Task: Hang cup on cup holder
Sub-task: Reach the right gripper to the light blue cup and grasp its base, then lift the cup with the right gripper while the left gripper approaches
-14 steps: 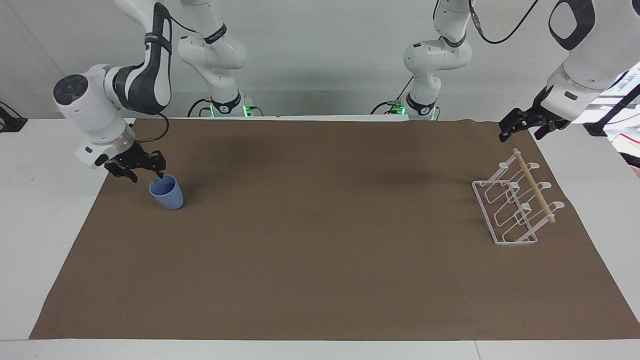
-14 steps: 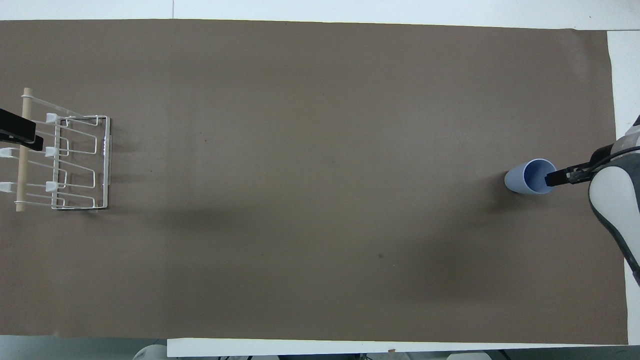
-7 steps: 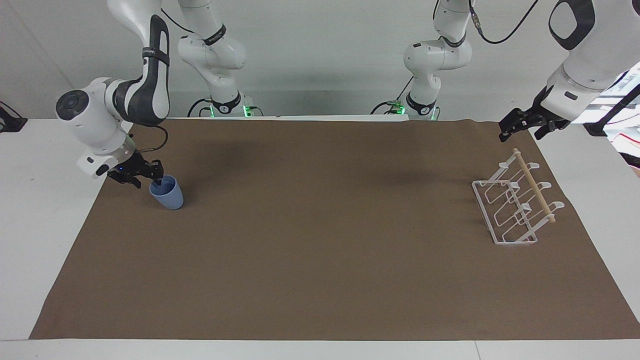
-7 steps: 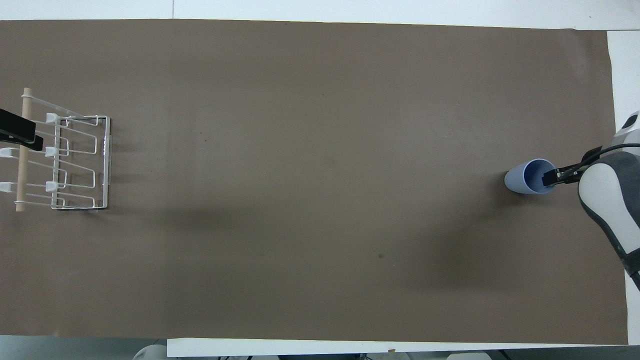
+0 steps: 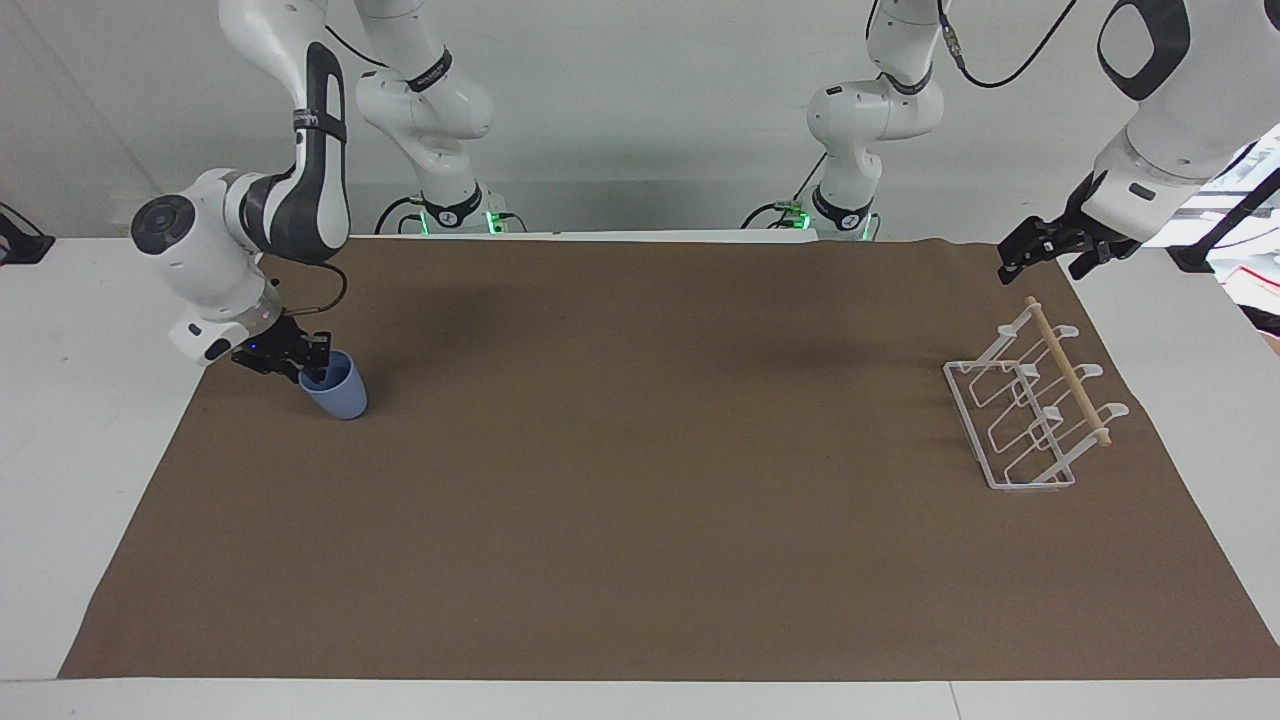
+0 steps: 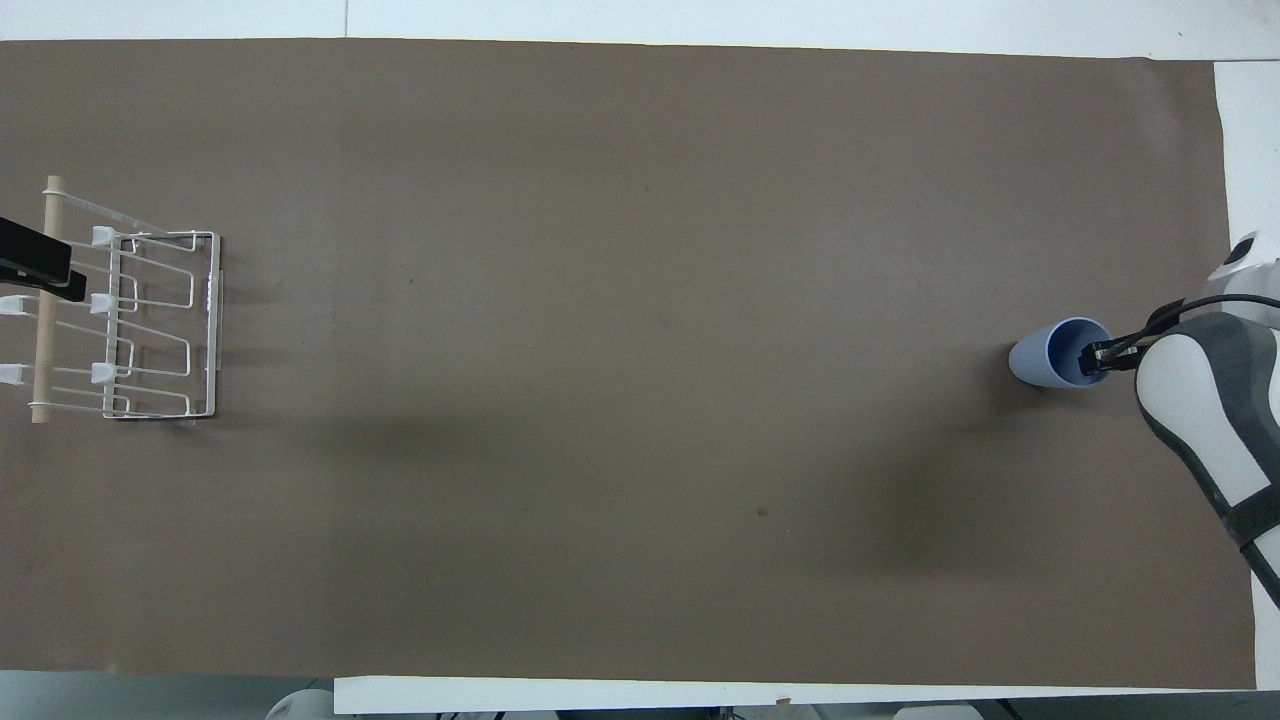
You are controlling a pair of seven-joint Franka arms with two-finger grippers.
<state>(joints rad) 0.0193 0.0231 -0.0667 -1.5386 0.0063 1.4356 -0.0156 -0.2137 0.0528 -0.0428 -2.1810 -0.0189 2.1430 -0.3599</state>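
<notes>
One light blue cup (image 5: 335, 392) is standing upright on the brown mat (image 5: 640, 480) at the right arm's end of the table. The right gripper (image 5: 308, 366) is reaching down at its rim, one finger inside the cup and one outside, straddling the wall; whether the jaws are clenched on it I cannot tell. The cup holder (image 5: 1030, 405) is sitting well apart at the left arm's end. The left gripper (image 5: 1040, 250) is waiting above the mat near the holder, jaws spread.
</notes>
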